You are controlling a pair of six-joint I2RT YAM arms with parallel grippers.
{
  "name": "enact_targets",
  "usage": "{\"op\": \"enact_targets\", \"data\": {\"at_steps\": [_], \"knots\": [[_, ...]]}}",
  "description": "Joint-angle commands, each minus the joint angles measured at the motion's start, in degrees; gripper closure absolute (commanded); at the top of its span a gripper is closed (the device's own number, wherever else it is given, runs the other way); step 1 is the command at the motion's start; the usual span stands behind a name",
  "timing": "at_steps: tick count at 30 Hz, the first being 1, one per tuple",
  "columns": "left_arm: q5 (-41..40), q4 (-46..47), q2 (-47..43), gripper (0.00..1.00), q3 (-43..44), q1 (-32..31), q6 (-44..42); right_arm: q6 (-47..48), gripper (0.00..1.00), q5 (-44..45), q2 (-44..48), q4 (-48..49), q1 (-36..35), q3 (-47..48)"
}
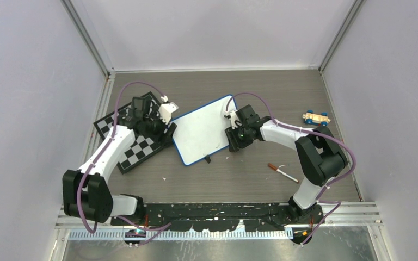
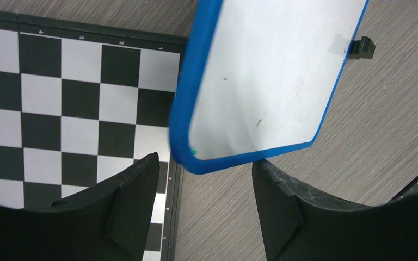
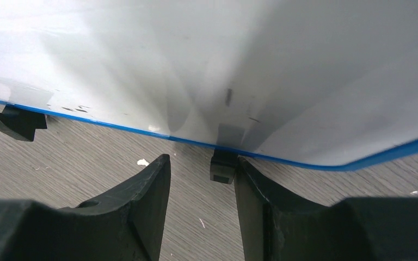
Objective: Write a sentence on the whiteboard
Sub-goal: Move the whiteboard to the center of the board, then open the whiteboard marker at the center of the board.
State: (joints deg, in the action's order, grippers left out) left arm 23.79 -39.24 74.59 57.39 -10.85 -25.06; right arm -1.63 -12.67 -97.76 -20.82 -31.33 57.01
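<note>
The whiteboard (image 1: 204, 130), white with a blue frame, lies tilted at mid-table and its face is blank; no sentence shows on it. My left gripper (image 1: 168, 130) is open and empty at the board's left edge. In the left wrist view its jaws (image 2: 207, 185) stand wide apart just short of the board's blue corner (image 2: 196, 157). My right gripper (image 1: 235, 140) is open and empty at the board's right edge. In the right wrist view (image 3: 202, 168) a black clip foot (image 3: 223, 166) sits against the right finger's inner side, under the board (image 3: 223, 65).
A checkered chessboard (image 1: 133, 147) lies left of the whiteboard, under my left arm, and also shows in the left wrist view (image 2: 60, 109). A red-capped marker (image 1: 282, 173) lies on the table front right. A small wooden toy car (image 1: 315, 118) stands far right.
</note>
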Motion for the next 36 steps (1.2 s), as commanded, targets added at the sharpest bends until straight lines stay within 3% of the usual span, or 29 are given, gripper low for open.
{"op": "enact_targets", "data": {"at_steps": [1,7,10,18,22,27,31,36], "knots": [[-0.4,8.8,1.5,0.35,-0.1,-3.1,3.3,0.2,0.49,-1.6,-0.4,0.1,-0.6,1.1],[-1.0,9.0,2.3,0.35,0.3,-4.0,3.9,0.1,0.50,-1.9,-0.2,0.0,-0.7,1.1],[-1.2,5.0,1.3,0.30,1.7,-4.0,2.7,0.3,0.50,-2.0,0.6,-0.8,-0.7,1.3],[-0.6,-14.6,-2.9,0.04,9.9,-3.9,-0.1,7.1,0.27,-4.7,10.6,-14.5,1.0,5.6],[-0.3,-16.8,-5.9,0.00,11.3,-4.0,1.0,12.1,0.17,-2.4,16.4,-23.1,2.4,6.5],[-0.1,-17.6,-6.1,0.00,13.6,-4.0,3.7,21.5,0.16,1.5,20.8,-36.5,4.7,4.7],[1.7,-14.9,-6.7,0.00,12.0,-4.0,6.6,24.7,0.23,9.2,22.6,-42.1,4.8,1.6],[3.2,-10.6,-8.2,0.00,9.0,-4.1,9.0,24.6,0.31,17.0,24.5,-39.1,4.9,-3.6]]}}
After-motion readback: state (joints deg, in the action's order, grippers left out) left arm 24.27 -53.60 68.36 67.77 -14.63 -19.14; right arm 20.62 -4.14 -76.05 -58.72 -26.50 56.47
